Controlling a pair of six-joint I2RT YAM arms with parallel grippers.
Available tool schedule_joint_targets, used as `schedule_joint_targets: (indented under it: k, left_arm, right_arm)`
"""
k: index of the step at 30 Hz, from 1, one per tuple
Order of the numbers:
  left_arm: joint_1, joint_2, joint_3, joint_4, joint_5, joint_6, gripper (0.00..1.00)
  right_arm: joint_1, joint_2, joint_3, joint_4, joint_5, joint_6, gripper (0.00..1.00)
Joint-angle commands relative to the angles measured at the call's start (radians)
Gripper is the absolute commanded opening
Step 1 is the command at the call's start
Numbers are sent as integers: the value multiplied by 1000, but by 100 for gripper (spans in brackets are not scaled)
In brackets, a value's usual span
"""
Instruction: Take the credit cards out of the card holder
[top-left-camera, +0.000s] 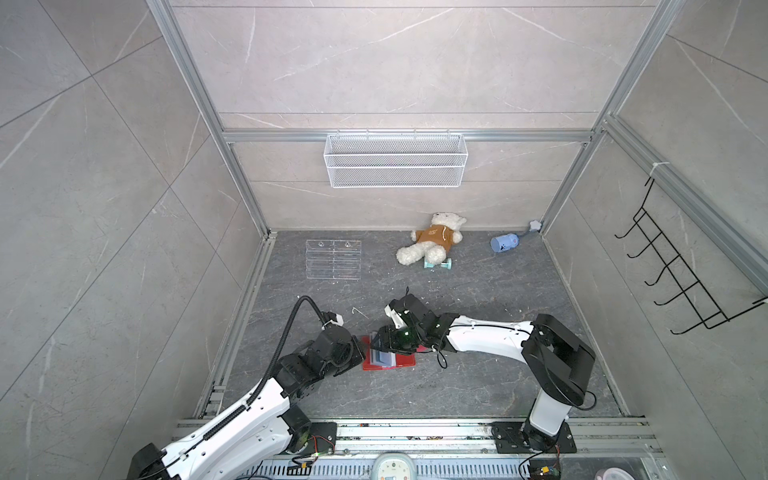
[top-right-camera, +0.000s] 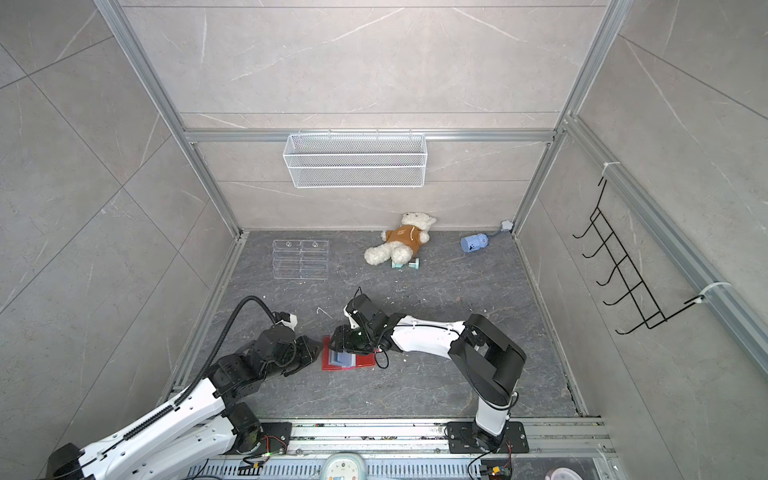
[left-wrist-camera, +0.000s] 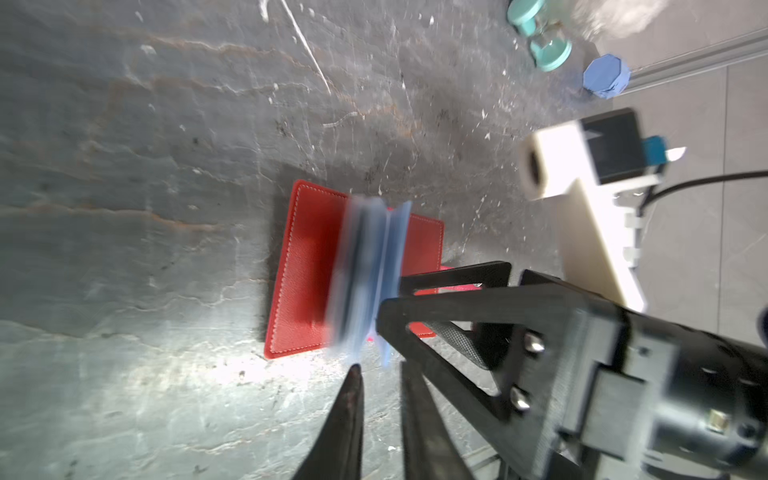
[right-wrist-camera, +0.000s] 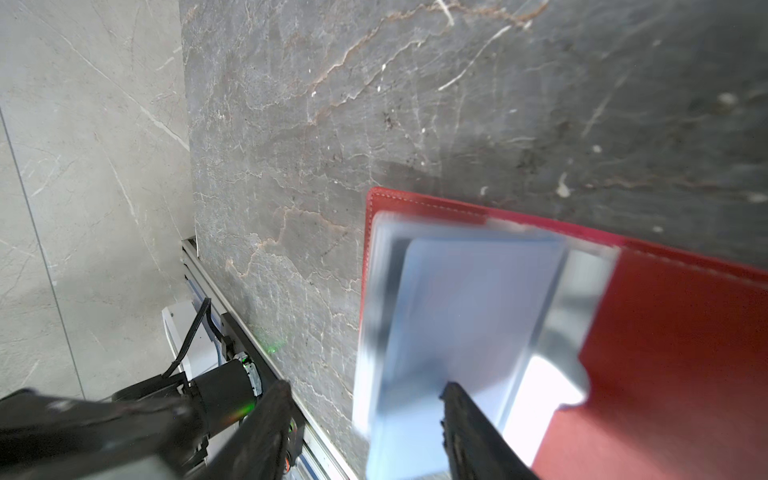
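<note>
From my station the job looks barely begun. The card holder (top-left-camera: 405, 362) lies opened flat on the worktop (top-left-camera: 498, 374), in its front half and a little left of the middle, between the two arms. I see no credit cards loose on the stone. Whatever sits in the pale blue sleeves (left-wrist-camera: 365, 270) is smeared by motion blur, so I cannot tell how many are loaded. On that showing, I judge that every card is still to be pulled.

The holder's red covers face down and its inside faces up. Its long axis runs roughly parallel to the front edge. The fold crosses it front to back, and the sleeves fan up from that fold like pages mid-turn.

My left gripper (left-wrist-camera: 380, 368) sits just at the near end of the sleeves, its jaws parted a little with nothing between them. My right gripper (right-wrist-camera: 366, 385) hangs over the sleeves with its jaws set wide. One finger (right-wrist-camera: 461, 407) lies over the topmost sleeve, but whether it touches I cannot tell, and I see nothing pinched.
</note>
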Motion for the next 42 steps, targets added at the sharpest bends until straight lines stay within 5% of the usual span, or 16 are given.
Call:
schedule_joint_targets:
  k: [1, 8, 19, 21, 29, 42]
  left_arm:
    - [-4, -27, 32, -90, -48, -12, 34]
    - [-3, -16, -7, -56, -17, -21, 70]
    - [19, 43, -106, 120, 72, -55, 87]
    - [48, 59, -140, 183, 126, -66, 99]
    - [136, 110, -244, 372, 263, -87, 95]
    - [221, 201, -341, 611, 411, -96, 65]
  right_arm:
    - [11, 45, 40, -23, -6, 2, 60]
    - [13, 50, 42, -58, 17, 4, 57]
    - [-14, -31, -17, -145, 95, -18, 60]
    - [-22, -37, -27, -144, 94, -21, 58]
    - [-32, -27, -51, -133, 89, -33, 44]
    - [-45, 0, -109, -127, 111, -20, 24]
